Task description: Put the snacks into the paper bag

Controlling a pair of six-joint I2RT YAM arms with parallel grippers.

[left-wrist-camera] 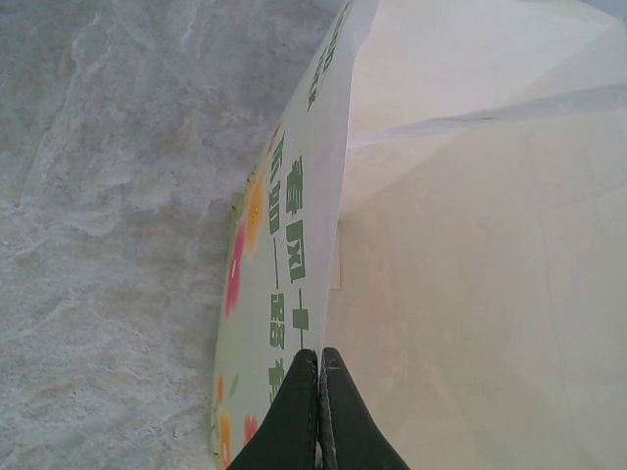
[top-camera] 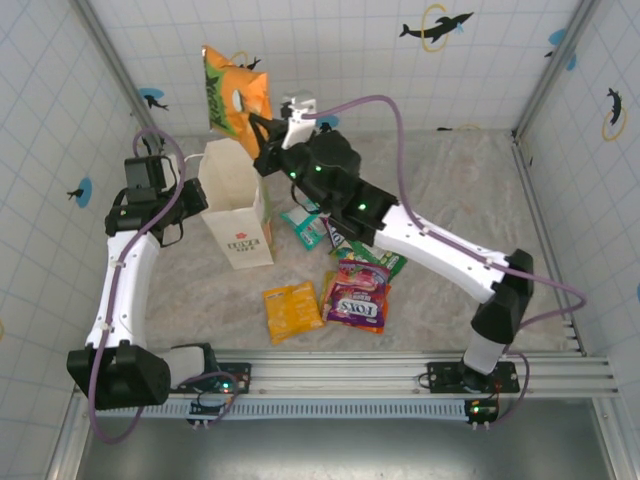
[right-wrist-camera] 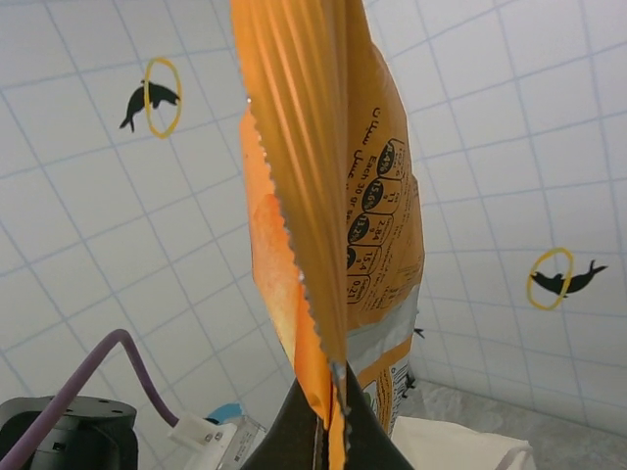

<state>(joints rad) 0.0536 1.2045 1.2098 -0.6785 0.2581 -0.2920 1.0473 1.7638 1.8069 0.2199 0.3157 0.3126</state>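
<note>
Orange packet (top-camera: 235, 100) light, slick, crinkly; my right gripper (right-wrist-camera: 328, 397) pinches its crimped seam, stiffest hold, aloft by mouth of paper bag (top-camera: 240, 225). My left gripper (left-wrist-camera: 319, 362) clamps thin bag wall; paper tears easily.

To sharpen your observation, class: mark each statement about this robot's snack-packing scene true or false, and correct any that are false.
1. The right gripper holds an orange glossy snack packet up in the air. True.
2. The tall white paper bag lies flat on its side. False: it stands upright.
3. The left gripper is shut on the paper bag's wall. True.
4. The purple-pink FOX'S candy bag is inside the paper bag. False: it lies on the table, beside a yellow-orange flat packet.
</note>
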